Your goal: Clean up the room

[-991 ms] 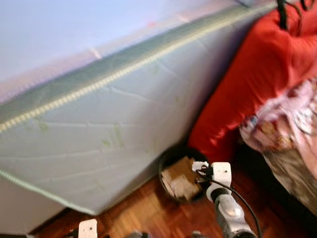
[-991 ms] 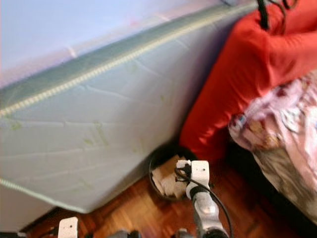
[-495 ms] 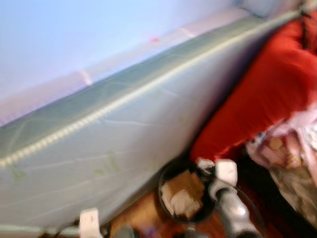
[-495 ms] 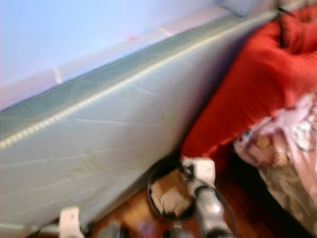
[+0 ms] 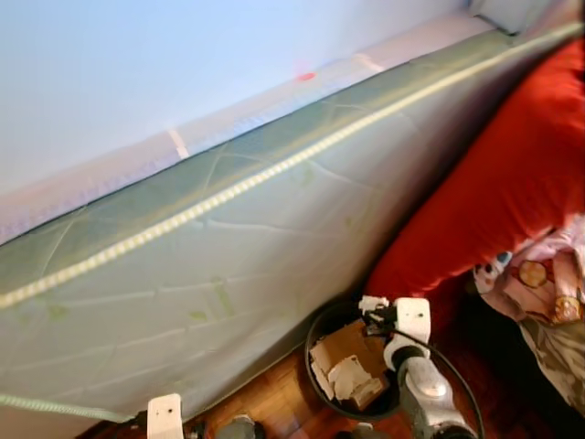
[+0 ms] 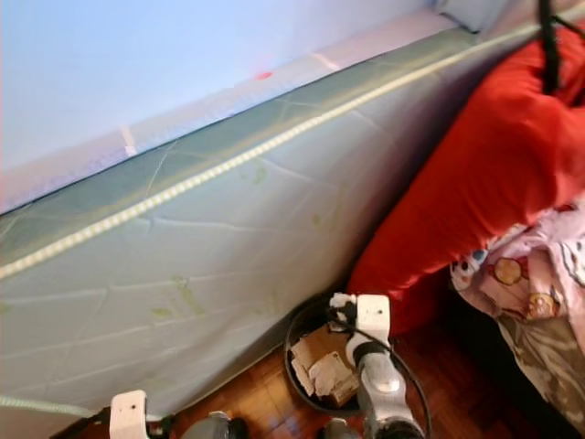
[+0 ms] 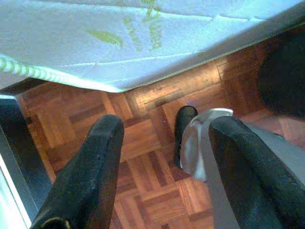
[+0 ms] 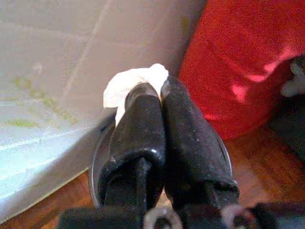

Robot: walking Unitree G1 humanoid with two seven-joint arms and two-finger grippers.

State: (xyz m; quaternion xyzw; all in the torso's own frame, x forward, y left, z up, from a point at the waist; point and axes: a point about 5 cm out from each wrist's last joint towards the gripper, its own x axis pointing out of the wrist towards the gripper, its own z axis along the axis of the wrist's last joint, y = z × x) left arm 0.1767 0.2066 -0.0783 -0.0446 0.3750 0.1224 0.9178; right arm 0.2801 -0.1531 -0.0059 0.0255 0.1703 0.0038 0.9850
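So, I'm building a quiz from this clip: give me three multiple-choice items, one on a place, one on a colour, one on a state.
1. Where does the black bin stand?
A. on the bed
B. on the wood floor by the tilted mattress
C. on a shelf

2. What colour is the big cushion beside the bin?
A. red
B. green
C. black

3. How is the right hand?
A. open and empty
B. shut on a white tissue
C. shut on a bottle

Answers: B, parquet shows around the bin; A, plainly red; B, the tissue pokes out between closed fingers.
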